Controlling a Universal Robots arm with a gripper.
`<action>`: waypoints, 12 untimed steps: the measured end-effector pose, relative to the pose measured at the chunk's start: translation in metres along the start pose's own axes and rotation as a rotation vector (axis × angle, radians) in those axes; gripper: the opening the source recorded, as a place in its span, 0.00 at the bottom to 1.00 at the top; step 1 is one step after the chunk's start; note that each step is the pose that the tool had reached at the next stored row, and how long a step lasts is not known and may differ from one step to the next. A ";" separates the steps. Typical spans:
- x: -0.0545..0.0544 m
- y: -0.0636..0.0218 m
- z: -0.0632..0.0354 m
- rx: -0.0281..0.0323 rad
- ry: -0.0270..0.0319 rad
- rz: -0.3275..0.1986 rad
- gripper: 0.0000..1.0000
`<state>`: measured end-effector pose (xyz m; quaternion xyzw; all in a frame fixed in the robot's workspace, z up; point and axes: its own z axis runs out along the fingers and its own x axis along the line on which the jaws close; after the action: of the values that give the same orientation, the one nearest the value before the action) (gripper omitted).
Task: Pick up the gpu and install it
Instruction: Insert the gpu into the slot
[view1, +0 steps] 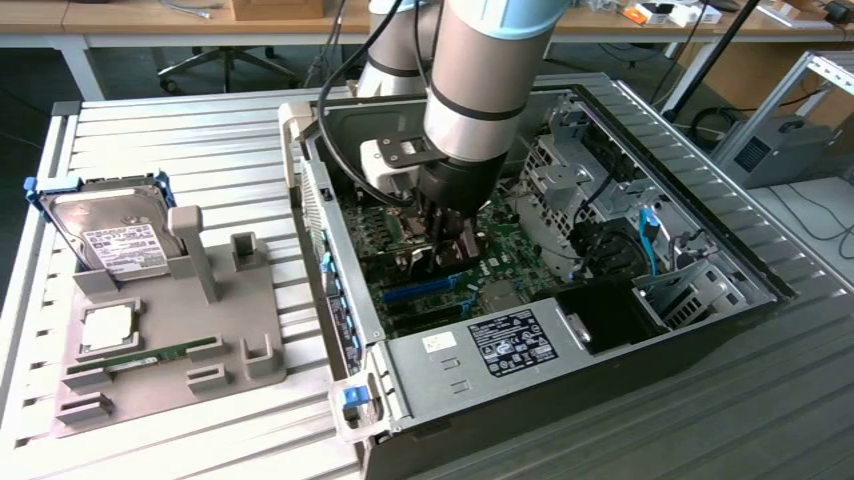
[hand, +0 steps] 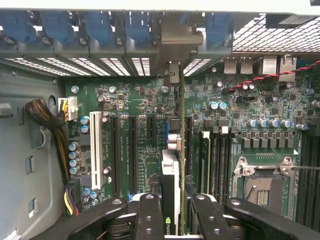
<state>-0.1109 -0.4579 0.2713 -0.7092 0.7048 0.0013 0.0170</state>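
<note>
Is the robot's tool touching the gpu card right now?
Touching. In the wrist view the tool grips the gpu, which stands edge-on over the motherboard, with a finger pressed against each of its faces.

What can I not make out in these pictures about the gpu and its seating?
- Wrist view: the gpu shows edge-on; its fan face is hidden, and the card itself covers its connector.
- Exterior view: the arm and its jaws hide most of the card.
- Exterior view: the hard drive label text is too small.
</note>
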 end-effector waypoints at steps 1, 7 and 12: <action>0.000 -0.0005 0.0002 0.0001 -0.0002 0.000 0.27; 0.000 -0.0009 0.0013 0.0000 0.0000 0.000 0.27; 0.000 -0.0009 0.0014 0.0001 -0.0002 0.000 0.27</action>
<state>-0.1100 -0.4579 0.2699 -0.7092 0.7048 0.0013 0.0171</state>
